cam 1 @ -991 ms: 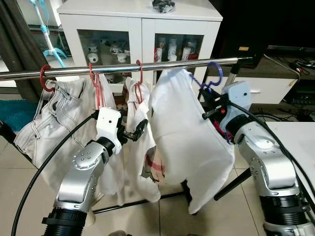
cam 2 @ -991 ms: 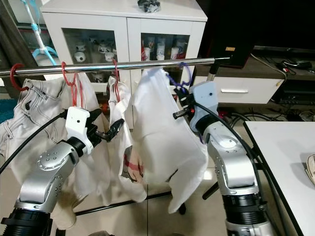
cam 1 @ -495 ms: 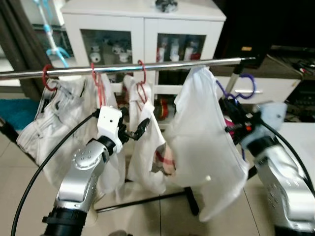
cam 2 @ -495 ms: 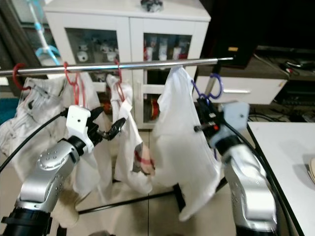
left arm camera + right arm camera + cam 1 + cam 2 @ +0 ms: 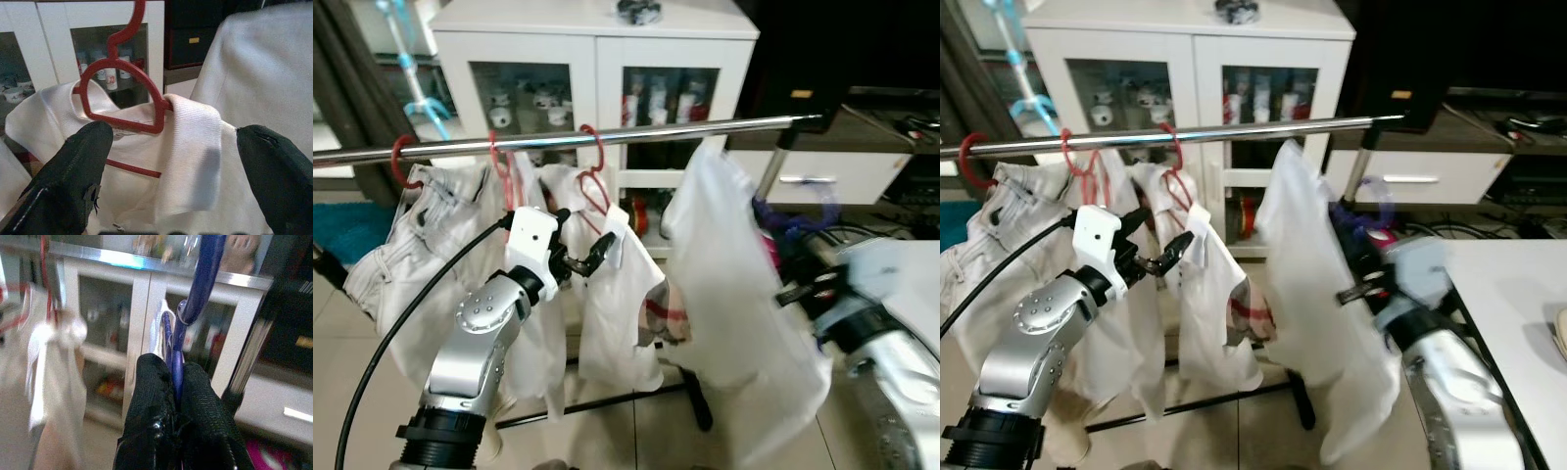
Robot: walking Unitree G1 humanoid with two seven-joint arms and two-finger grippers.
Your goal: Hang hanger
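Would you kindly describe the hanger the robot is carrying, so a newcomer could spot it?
Find the long metal rail before the white cabinet. Below its right end, the right pincer is shut on a purple hanger bearing a white garment. The rail's other hangers are red.

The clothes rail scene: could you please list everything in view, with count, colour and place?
rail: one, silver, running across, in front of the cabinet.
red hangers: three, hooked on the rail's left half, carrying pale garments.
purple hanger: one, below the rail, carrying the white shirt.
white shirt: one, right of centre.
cabinet: one, white, glass doors, behind the rail.
left gripper: black fingers, open, at the third red hanger's garment.
right gripper: black fingers, shut on the purple hanger's stem.
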